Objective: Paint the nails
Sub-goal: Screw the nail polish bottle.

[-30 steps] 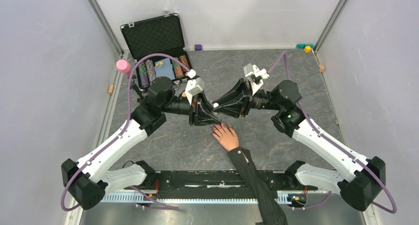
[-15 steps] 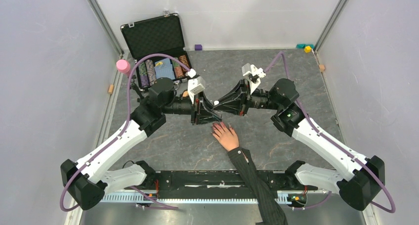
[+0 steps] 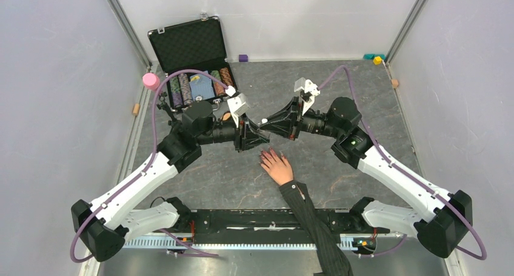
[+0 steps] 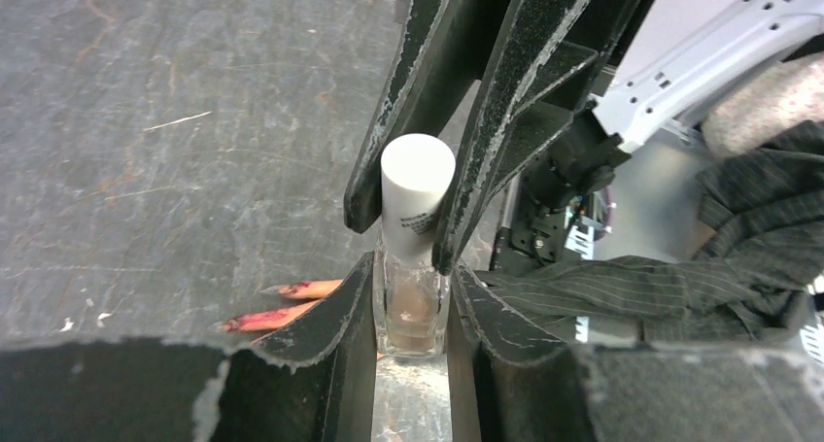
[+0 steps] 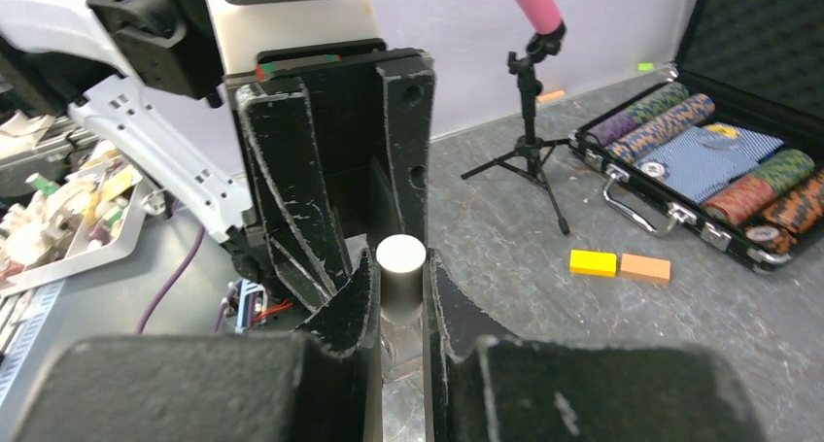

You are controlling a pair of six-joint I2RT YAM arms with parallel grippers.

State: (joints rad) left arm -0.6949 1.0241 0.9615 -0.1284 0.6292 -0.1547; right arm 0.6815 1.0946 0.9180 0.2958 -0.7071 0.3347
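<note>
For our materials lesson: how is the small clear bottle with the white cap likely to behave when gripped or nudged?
The bottle looks like clear glass: probably stiff, slippery and breakable if dropped. Tall and narrow under its cap, it may tip easily if nudged. It is small, so likely light.

grey stone-look table (image 3: 233, 176), pale walls (image 3: 60, 76)

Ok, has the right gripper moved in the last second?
Yes. The right gripper, jaws on the bottle cap, has drifted toward the far wall, away from the hand lying on the table.
</note>
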